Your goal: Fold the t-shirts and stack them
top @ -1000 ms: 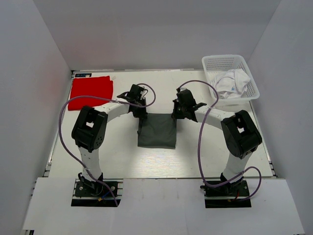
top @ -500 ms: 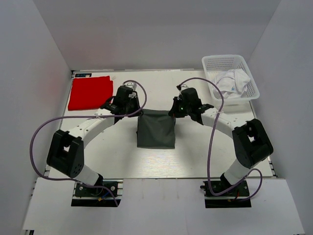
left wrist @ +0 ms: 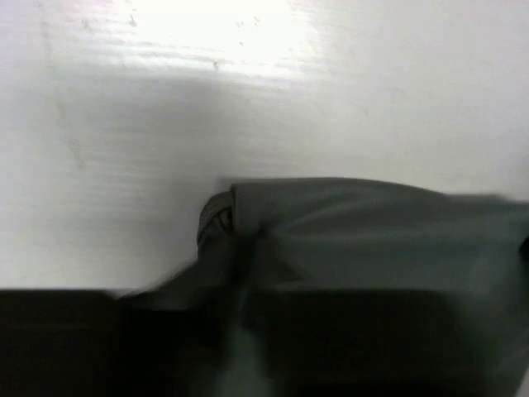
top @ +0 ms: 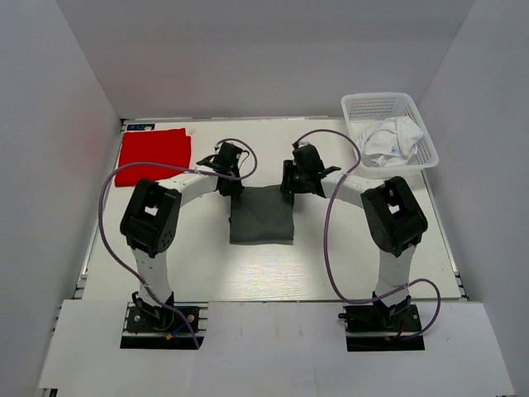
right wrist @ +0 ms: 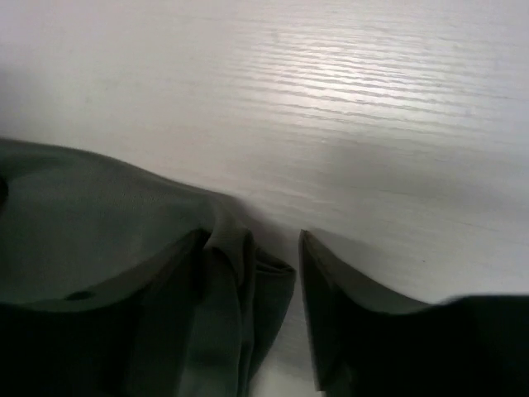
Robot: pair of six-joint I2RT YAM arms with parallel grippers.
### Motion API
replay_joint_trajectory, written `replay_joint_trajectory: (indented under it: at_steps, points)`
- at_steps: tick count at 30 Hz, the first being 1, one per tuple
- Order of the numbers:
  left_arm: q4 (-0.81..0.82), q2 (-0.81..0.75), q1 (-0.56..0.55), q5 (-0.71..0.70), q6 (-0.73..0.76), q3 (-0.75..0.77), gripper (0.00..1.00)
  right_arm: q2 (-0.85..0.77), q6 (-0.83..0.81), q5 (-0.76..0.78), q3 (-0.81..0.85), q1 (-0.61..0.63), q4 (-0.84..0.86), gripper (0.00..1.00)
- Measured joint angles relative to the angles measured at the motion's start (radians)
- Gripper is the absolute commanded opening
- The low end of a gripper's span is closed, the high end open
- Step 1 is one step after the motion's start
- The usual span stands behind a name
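Observation:
A dark grey-green t-shirt [top: 262, 215] lies folded into a rectangle mid-table. My left gripper [top: 232, 184] is at its far left corner and my right gripper [top: 288, 184] at its far right corner. In the right wrist view the right gripper [right wrist: 251, 241] is open, the shirt's folded corner [right wrist: 264, 281] lying loose between the fingers. The blurred left wrist view shows the left gripper [left wrist: 244, 291] slightly open over the bunched shirt corner [left wrist: 223, 222]. A bright red t-shirt [top: 153, 155] lies folded at the far left. A white t-shirt [top: 390, 141] sits crumpled in the basket.
The white mesh basket [top: 382, 103] stands at the far right corner of the table. Purple cables loop from both arms above the table. Bare white tabletop [top: 273, 273] lies between the dark shirt and the arm bases.
Both grippers were shut on the dark shirt's far corners and have now opened, letting go of the cloth. The shirt lies flatter, its far edge a little farther back.

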Motion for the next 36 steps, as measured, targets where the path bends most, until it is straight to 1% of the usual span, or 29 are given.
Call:
replay_joint_trajectory:
  at_steps: [1,2,3,4,8,11,16,19,21,23,25,26,27,31,33,36]
  points:
    - [-0.016,0.021,0.002,-0.014,0.003,0.028,0.70,0.017,0.001,0.010,0.015,-0.003,-0.004,0.69]
    - [-0.037,0.037,0.004,-0.028,-0.006,0.059,0.81,0.025,-0.002,0.020,0.025,-0.007,-0.014,0.84]
    - [-0.049,0.045,0.006,-0.037,-0.006,0.077,0.96,0.027,-0.002,0.027,0.027,-0.009,-0.019,0.90]
    - [-0.056,0.048,0.006,-0.047,-0.012,0.089,1.00,0.024,-0.008,0.034,0.029,-0.010,-0.023,0.90]
    - [-0.065,0.007,0.004,-0.060,-0.012,0.085,1.00,-0.011,-0.015,0.043,0.029,-0.013,-0.024,0.90]
    - [-0.055,-0.077,-0.001,-0.055,-0.012,0.021,1.00,-0.087,-0.015,0.037,0.002,-0.013,-0.016,0.90]
    - [-0.029,-0.222,-0.007,-0.013,-0.011,-0.110,1.00,-0.280,-0.008,0.009,-0.143,-0.013,0.043,0.90]
    - [0.003,-0.260,-0.008,0.025,-0.002,-0.187,1.00,-0.359,0.003,-0.009,-0.219,-0.013,0.063,0.90]
    - [0.009,-0.260,-0.010,0.048,0.009,-0.220,1.00,-0.400,0.014,-0.020,-0.269,-0.013,0.074,0.90]
    - [0.010,-0.253,-0.010,0.067,0.019,-0.241,0.96,-0.433,0.022,-0.030,-0.315,-0.013,0.087,0.90]
    - [0.011,-0.238,-0.010,0.078,0.030,-0.245,0.95,-0.456,0.027,-0.037,-0.347,-0.013,0.091,0.90]
    - [0.017,-0.226,-0.010,0.082,0.032,-0.245,0.95,-0.462,0.029,-0.039,-0.352,-0.013,0.089,0.90]
    - [0.021,-0.213,-0.010,0.082,0.035,-0.245,0.91,-0.466,0.031,-0.039,-0.354,-0.013,0.091,0.90]
    - [0.022,-0.159,-0.014,0.082,0.045,-0.227,0.89,-0.480,0.035,-0.042,-0.357,-0.013,0.095,0.90]
    - [0.034,-0.142,-0.020,0.082,0.050,-0.210,0.86,-0.481,0.034,-0.042,-0.357,-0.013,0.096,0.90]
    - [0.037,-0.114,-0.039,0.070,0.063,-0.186,0.77,-0.482,0.034,-0.041,-0.358,-0.013,0.095,0.90]
